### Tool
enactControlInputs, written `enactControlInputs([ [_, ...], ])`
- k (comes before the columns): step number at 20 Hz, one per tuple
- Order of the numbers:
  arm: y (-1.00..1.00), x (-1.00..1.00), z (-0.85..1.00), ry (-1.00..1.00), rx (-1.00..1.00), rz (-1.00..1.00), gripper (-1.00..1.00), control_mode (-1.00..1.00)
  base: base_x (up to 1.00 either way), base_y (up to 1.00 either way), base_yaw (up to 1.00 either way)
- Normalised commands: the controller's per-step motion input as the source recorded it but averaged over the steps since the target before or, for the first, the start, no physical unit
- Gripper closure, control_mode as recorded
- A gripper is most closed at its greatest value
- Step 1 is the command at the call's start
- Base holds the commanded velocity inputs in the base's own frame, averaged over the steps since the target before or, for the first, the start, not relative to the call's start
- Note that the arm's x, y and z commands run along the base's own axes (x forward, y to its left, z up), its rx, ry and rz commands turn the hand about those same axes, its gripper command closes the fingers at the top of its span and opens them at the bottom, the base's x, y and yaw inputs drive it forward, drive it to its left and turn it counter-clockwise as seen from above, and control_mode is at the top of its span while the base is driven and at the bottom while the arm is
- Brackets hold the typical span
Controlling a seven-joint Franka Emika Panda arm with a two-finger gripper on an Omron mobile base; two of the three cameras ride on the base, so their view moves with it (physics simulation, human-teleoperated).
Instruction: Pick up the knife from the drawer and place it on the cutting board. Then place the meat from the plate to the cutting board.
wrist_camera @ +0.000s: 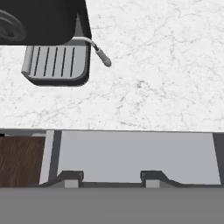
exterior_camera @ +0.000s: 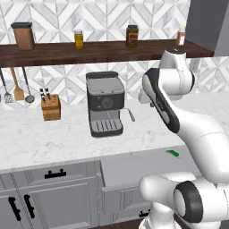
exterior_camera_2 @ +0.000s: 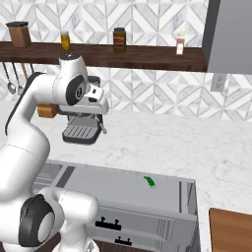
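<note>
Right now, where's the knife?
The knife lies in the open drawer, near its back edge by the counter; in the left base view it sits right of centre, beside the arm.

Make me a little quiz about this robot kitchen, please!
1. True or false: the knife lies inside the open drawer.
2. What colour is the knife's handle? A red, B green, C blue.
3. Fill the gap: in the left base view, the wooden knife block stands to the ____ of the coffee machine.

Key: 1 true; 2 B; 3 left.
</note>
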Motion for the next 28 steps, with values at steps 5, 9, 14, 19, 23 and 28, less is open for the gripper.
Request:
enactControlInputs([
  [5, 0.00, -0.09, 0.00, 0.00, 0.00, 0.00, -1.00, -1.00, 0.00, 0.00, 0.00],
  [9, 0.00, -0.03, 0.00, 0.00, 0.00, 0.00, -1.00, -1.00, 0.00, 0.00, 0.00],
  [14, 0.00, -0.24, -0.06, 0.01, 0.00, 0.00, -1.00, -1.00, 0.00, 0.00, 0.00],
  [19, 0.40, -0.34, -0.22, 0.05, 0.00, 0.00, -1.00, -1.00, 0.00, 0.00, 0.00],
  [23, 0.94, -0.24, -0.27, 0.05, -0.01, -0.01, -1.00, -1.00, 0.00, 0.00, 0.00],
  [28, -0.76, 0.00, 0.00, 0.00, 0.08, 0.00, -1.00, -1.00, 0.00, 0.00, 0.00],
])
